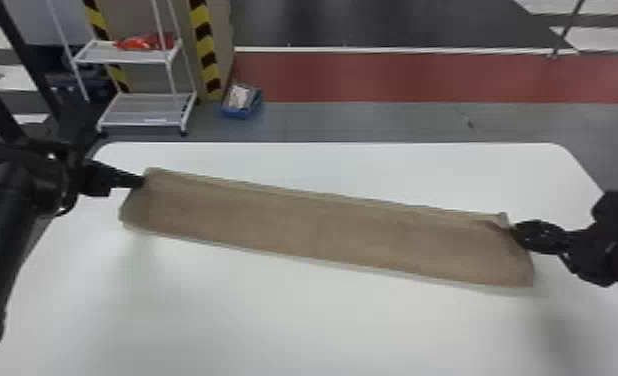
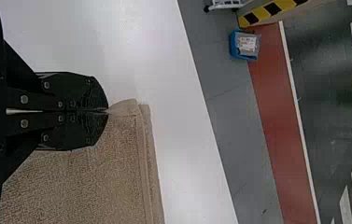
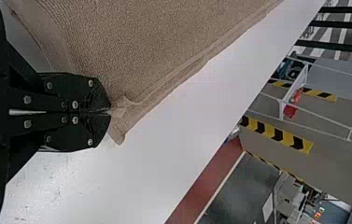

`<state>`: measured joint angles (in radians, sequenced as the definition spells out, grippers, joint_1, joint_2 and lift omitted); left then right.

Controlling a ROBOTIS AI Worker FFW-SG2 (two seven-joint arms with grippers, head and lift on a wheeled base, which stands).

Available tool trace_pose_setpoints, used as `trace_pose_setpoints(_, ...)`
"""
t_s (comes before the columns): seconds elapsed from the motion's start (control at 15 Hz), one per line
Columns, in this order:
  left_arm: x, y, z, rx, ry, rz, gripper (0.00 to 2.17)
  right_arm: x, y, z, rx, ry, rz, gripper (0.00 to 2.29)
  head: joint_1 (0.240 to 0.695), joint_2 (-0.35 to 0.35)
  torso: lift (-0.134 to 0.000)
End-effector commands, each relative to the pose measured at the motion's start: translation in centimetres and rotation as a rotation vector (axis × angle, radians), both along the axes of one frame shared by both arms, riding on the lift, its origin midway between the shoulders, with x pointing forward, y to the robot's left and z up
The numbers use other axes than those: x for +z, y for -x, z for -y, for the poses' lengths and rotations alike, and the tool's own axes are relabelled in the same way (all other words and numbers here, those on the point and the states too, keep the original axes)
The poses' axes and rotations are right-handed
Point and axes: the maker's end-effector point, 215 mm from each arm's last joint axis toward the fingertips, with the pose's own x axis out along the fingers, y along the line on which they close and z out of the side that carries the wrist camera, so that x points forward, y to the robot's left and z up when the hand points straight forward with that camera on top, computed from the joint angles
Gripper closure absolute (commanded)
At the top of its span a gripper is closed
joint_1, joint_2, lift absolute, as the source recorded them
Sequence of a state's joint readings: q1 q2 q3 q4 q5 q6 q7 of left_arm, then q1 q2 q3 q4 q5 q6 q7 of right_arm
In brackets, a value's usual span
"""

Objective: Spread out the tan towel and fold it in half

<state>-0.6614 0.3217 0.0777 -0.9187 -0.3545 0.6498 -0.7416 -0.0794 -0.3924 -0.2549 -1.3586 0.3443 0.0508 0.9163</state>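
Note:
The tan towel (image 1: pixel 323 230) lies as a long, doubled strip slanting across the white table, its far edges slightly offset. At its far left corner is my left gripper (image 1: pixel 138 181); my right gripper (image 1: pixel 515 232) is at the far right corner. In the left wrist view the left gripper (image 2: pixel 107 111) is shut on a corner of the towel (image 2: pixel 89 177). The right wrist view has the right gripper (image 3: pixel 110 112) shut on the other corner, where the towel (image 3: pixel 155 46) is bunched at the tips.
The white table (image 1: pixel 323 320) extends in front of the towel and behind it. Beyond its far edge, on the floor, stand a white wire rack (image 1: pixel 145 110) and a blue bin (image 1: pixel 242 102).

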Motion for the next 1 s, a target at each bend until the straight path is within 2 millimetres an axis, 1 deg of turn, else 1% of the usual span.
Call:
trace_pose_setpoints(0.0, -0.6, 0.0, 0.7, -0.014, -0.005, 0.008, 1.47, 0.5, -0.2, -0.6, 0.009, -0.001, 0.008, 1.43, 0.695, 0.012, -0.124)
trace_pose_setpoints(0.07, -0.6, -0.1, 1.1, -0.02, -0.003, 0.011, 1.48, 0.6, -0.2, -0.4, 0.008, 0.001, 0.008, 1.43, 0.695, 0.013, -0.124)
trace_pose_setpoints(0.2, -0.4, -0.4, 1.4, -0.013, 0.007, 0.026, 1.82, 0.6, -0.2, -0.3, 0.001, -0.002, 0.007, 1.43, 0.695, 0.009, -0.124)
trace_pose_setpoints(0.47, 0.6, -1.1, 1.5, -0.006, 0.028, 0.049, 1.83, 0.7, -0.3, 0.7, -0.03, -0.011, -0.002, 1.43, 0.695, 0.0, -0.124)
trace_pose_setpoints(0.6, 0.6, -1.2, 1.3, 0.0, 0.018, 0.05, 1.83, 0.9, -0.3, 0.8, -0.033, -0.014, -0.001, 1.43, 0.695, -0.005, -0.124)
trace_pose_setpoints(0.67, 0.6, -1.2, 1.2, 0.005, 0.013, 0.052, 1.83, 1.1, -0.2, 1.4, -0.042, -0.018, 0.002, 1.43, 0.695, -0.006, -0.124)
trace_pose_setpoints(0.8, 0.7, -1.3, 1.2, 0.008, 0.014, 0.053, 1.83, 1.7, -0.4, 1.6, -0.044, -0.02, 0.016, 1.43, 0.695, -0.008, -0.124)
trace_pose_setpoints(0.93, 0.6, -1.3, 1.2, 0.008, 0.012, 0.052, 1.83, 1.9, -0.4, 1.8, -0.051, -0.024, 0.018, 1.43, 0.695, -0.012, -0.124)
